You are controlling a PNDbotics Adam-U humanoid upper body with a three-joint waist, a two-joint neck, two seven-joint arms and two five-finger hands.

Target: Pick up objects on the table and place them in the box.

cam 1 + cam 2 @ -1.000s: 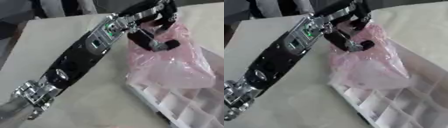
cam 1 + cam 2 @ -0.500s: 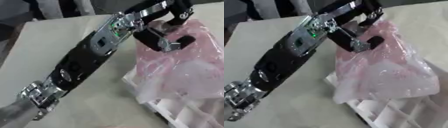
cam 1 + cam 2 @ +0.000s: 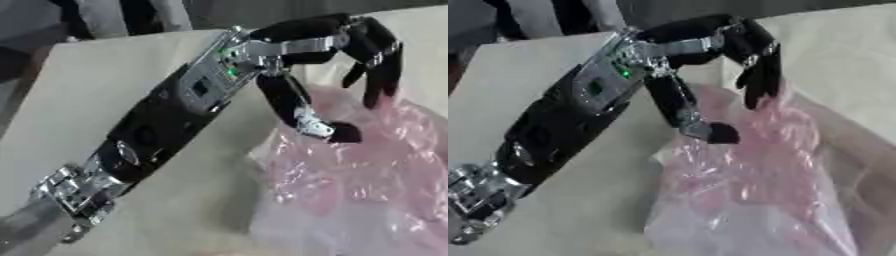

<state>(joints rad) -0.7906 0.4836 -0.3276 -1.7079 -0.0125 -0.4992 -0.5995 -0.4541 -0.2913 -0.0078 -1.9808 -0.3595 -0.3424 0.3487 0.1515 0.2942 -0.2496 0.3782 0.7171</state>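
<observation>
Left hand over a crinkly bag

The black left hand (image 3: pixel 350 45) hangs its fingers (image 3: pixel 378 82) downward, thumb touching the glossy, crumpled pink plastic bag (image 3: pixel 367 190) over the white divided tray; whether it grips is unclear.

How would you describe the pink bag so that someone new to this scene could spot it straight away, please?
Start from the beige table and follow the robot's black left arm up from the lower left corner to its left hand. Below that hand's fingers, filling the lower right of the view, is the pink bag. It is the only crinkly, see-through pink thing in sight.
</observation>
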